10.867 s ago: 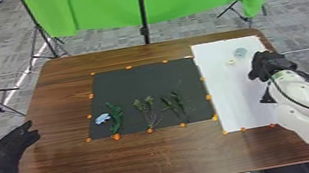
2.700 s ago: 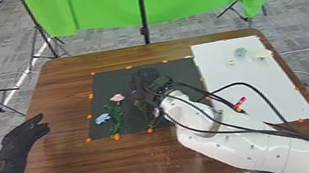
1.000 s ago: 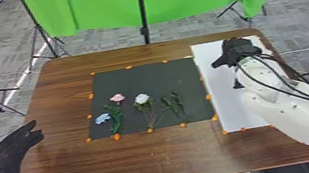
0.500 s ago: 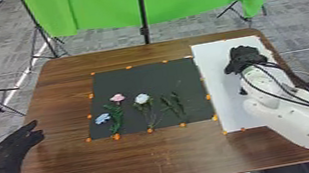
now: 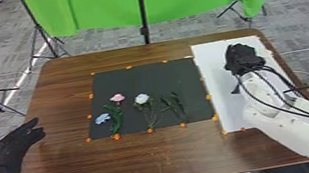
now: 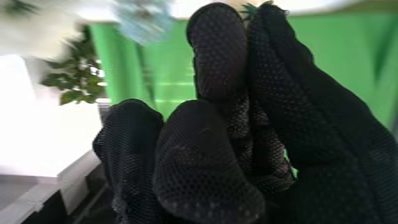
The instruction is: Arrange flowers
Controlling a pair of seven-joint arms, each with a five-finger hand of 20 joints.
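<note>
Three flowers (image 5: pixel 142 98) lay from eight o'clock to centre on the black mat (image 5: pixel 149 77), right hand (image 5: pixel 242 59) at the tabletop's (image 5: pixel 158 160) two o'clock, fingers (image 6: pixel 200 150) together, apparently empty, left hand (image 5: pixel 17 145) relaxed at nine.

The left hand (image 5: pixel 18 141) is open, thumb apart. The right arm (image 5: pixel 286 126) extends forward, its right hand (image 5: pixel 241 55) nearly closed, fingers up.

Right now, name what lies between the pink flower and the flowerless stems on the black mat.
The white flower lies between the pink flower and the flowerless stems, as the head view shows.
</note>
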